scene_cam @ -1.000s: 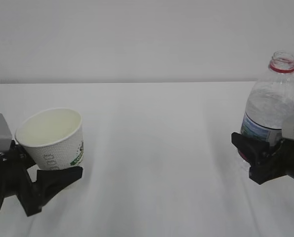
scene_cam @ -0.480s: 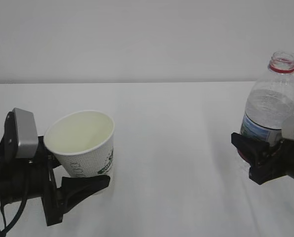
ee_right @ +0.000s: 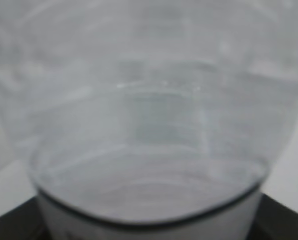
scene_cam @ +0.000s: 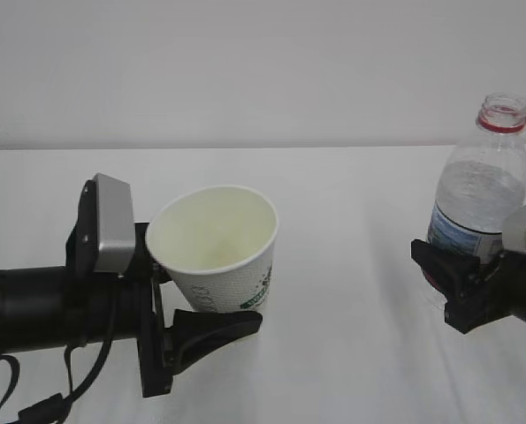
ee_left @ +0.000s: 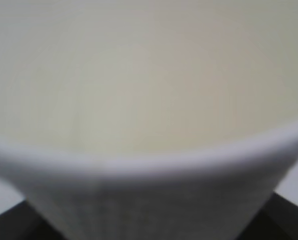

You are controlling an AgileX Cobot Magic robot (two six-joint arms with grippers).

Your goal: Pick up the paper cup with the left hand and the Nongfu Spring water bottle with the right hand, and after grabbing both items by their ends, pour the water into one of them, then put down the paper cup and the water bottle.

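The white paper cup point(scene_cam: 218, 252) with its green logo is tilted, its mouth facing up and toward the camera. My left gripper point(scene_cam: 211, 309) is shut on its lower part, one black finger point(scene_cam: 218, 325) showing under it. The left wrist view is filled by the cup's rim and inside point(ee_left: 149, 100), which looks dry. At the far right the Nongfu Spring water bottle point(scene_cam: 479, 199) stands upright and uncapped, with water point(scene_cam: 475, 190) inside it. My right gripper point(scene_cam: 448, 276) is shut on its lower body. The bottle's ribbed wall point(ee_right: 149, 100) fills the right wrist view.
A white table point(scene_cam: 342, 230) runs back to a plain pale wall point(scene_cam: 263, 62). A wide stretch of tabletop separates the cup from the bottle. Nothing else lies in view.
My left arm has carried the cup to the right, toward the middle of the table, turning it a little. The right gripper and the bottle have barely moved.
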